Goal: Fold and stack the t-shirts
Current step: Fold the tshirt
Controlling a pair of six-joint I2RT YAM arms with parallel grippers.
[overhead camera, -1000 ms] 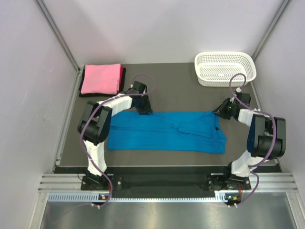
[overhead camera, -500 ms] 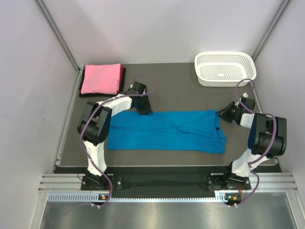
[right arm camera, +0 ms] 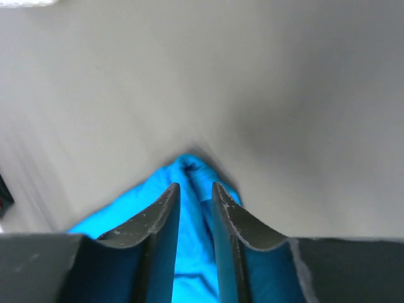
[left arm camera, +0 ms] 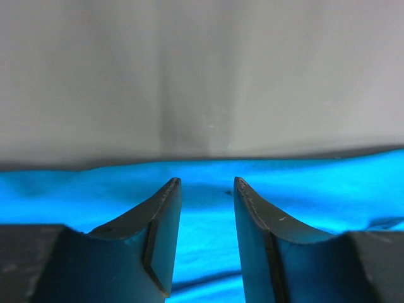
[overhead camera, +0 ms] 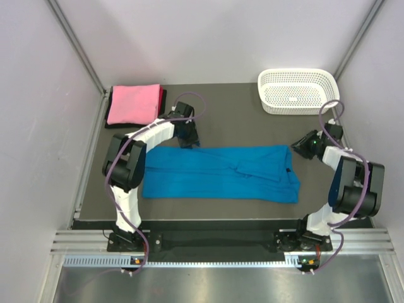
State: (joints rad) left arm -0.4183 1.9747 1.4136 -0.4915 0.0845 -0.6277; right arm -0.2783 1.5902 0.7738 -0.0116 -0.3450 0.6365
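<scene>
The turquoise t-shirt lies crosswise on the counter, nearer you than the white basket. Your left fingers hover at its back edge, about a third of the way in from the end farthest from the basket, and your right fingers at its nearest end. Both are part-open and empty.

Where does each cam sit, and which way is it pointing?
Top external: above and behind the robot, looking down at the table, turquoise shirt, pink shirt and basket; left arm and right arm fully shown.
Left wrist: on that wrist, looking past the left gripper, jaws apart, at the shirt's edge and the table.
Right wrist: same, past the right gripper at a shirt corner.
Shared: all three show the turquoise shirt.
</scene>
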